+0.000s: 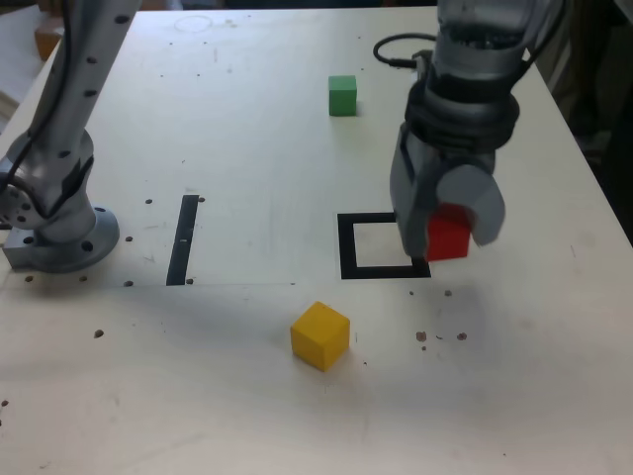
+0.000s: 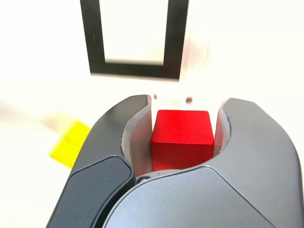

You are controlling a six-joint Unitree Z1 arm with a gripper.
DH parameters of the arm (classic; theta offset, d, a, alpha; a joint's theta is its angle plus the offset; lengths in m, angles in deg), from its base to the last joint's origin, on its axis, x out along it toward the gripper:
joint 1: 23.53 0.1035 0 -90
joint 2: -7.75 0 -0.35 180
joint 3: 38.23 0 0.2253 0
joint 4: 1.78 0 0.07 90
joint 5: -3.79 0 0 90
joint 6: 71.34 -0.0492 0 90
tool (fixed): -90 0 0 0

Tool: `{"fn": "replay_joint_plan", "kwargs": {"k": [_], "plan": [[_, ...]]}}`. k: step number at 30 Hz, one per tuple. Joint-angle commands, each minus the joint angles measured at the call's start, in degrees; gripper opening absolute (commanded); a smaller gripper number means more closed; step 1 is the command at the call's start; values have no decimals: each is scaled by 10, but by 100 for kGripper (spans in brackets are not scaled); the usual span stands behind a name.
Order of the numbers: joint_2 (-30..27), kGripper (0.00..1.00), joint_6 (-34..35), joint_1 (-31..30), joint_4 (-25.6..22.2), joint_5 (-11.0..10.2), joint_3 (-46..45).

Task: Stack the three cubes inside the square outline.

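Gripping the red cube (image 1: 450, 237), fingers (image 2: 118, 137) clamped on its two opposite sides, gripper (image 1: 447, 223) pointing down over the bench (image 1: 247, 119). Showing in the wrist view as a plain matte red block (image 2: 183, 137), faces smooth, edges crisp, seated deep between the grey curved fingers. Hanging at the outline's (image 1: 346, 242) corner on the exterior view's right, overlapping the black border there; held clear above the bench. Marked as a thick black square border with a white centre, flat on the bench, somewhat wider than one cube, empty inside. Lying free in front of the outline: the yellow cube (image 1: 319, 334), matte, turned corner-on, well apart from the outline. Blurred in the wrist view, yellow cube (image 2: 70, 142) beside one finger. Sitting farther back, well apart from the rest: the green cube (image 1: 342, 95), same size, plain faces, square to the bench. Running straight on the exterior view's left of the outline: a black strip (image 1: 183, 239). Bolted beyond it at the exterior view's left edge: the arm's grey base (image 1: 59, 237).
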Motion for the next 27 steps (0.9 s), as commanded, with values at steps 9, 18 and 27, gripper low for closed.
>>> {"fn": "replay_joint_plan", "kwargs": {"k": [9, 18, 27], "plan": [[-49, 17, -101, 35, 1, -37, -100], [-79, 17, -110, 79, 73, -39, -194], [-69, 17, -110, 85, 91, -16, -197]]}}
